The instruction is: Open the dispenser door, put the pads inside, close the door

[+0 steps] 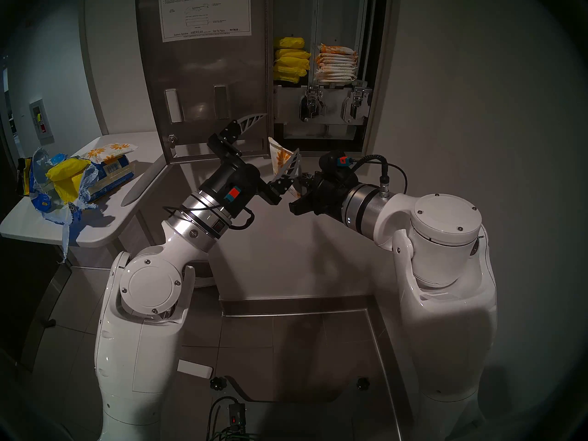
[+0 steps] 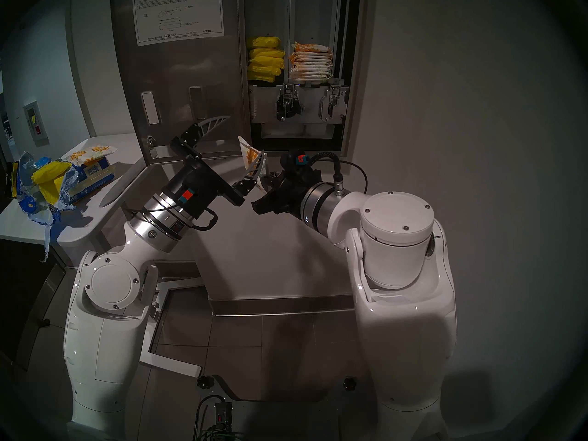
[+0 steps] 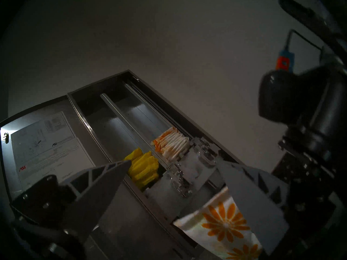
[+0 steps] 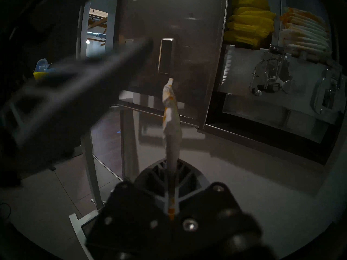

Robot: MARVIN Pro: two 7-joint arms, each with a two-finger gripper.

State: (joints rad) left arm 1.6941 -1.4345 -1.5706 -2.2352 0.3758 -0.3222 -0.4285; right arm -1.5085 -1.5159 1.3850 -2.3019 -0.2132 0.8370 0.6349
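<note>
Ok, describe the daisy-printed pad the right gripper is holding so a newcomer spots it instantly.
Find the open brushed-steel dispenser door on the wall. Just below its lower right corner, the two black grippers meet; the right gripper is shut on a flat white packet printed with orange daisies. It stands upright in mid-air, unlike the stacked daisy packets inside.

Dim room in all my views; heavy dark fisheye vignette at every rim, straight edges bowed near the borders; head views sharp enough, light falls from above, soft glare on my white arm shells point(image 1: 149, 281) and a hard shadow on the side table point(image 1: 105, 214); dispenser door point(image 1: 203, 80) shows dull steel sheen; my left wrist view murky, one bright glint at the far left door edge; my right wrist view darkest, my left gripper's finger point(image 4: 62, 96) smeared with motion blur; held pad point(image 4: 171, 119) slightly soft.
</note>
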